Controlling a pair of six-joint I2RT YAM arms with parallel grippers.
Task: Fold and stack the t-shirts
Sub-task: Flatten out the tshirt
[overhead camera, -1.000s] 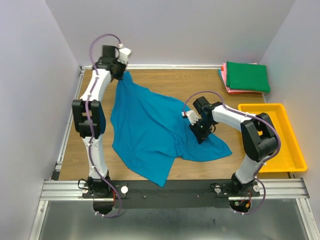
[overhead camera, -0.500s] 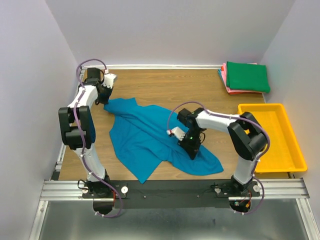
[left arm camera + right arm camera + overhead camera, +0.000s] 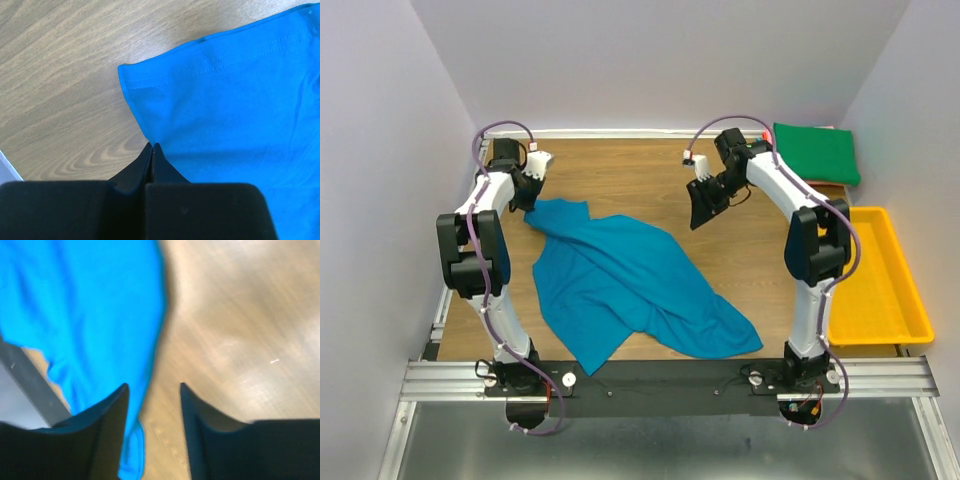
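Left claw [image 3: 527, 192] stood at the far-left corner of the desk [image 3: 630, 165]. In the wrist view its fingers were pressed together at [image 3: 152, 150], clamped on the edge of the teal-blue t-shirt [image 3: 620, 285] just below a stitched hem. That corner of cloth lay low on the wood, not lifted.

From that pinch the shirt ran diagonally towards the near right, its long axis going from the far-left corner to a loose tail near the front rail. It lay open but creased, with one fold ridge down the middle.

Right claw [image 3: 703, 205] hung over bare desk at the far right of centre, fingers apart and nothing between them. Its wrist view was blurred; the claw [image 3: 152, 387] showed wood ahead and teal cloth [image 3: 85, 305] off to one side. The shirt therefore lay to the near left of this claw and apart from it. I judged the shirt's far edge, right of centre, to be this arm's place to grip, since the left arm was already occupied.

Beyond it sat a folded dark green t-shirt [image 3: 817, 153] at the far-right corner, and the yellow tray [image 3: 880, 290] along the right edge.

Against half a second earlier, the right claw had come off the cloth mid-desk and swung towards the far side. The left claw had held its place and the shirt had settled flatter.
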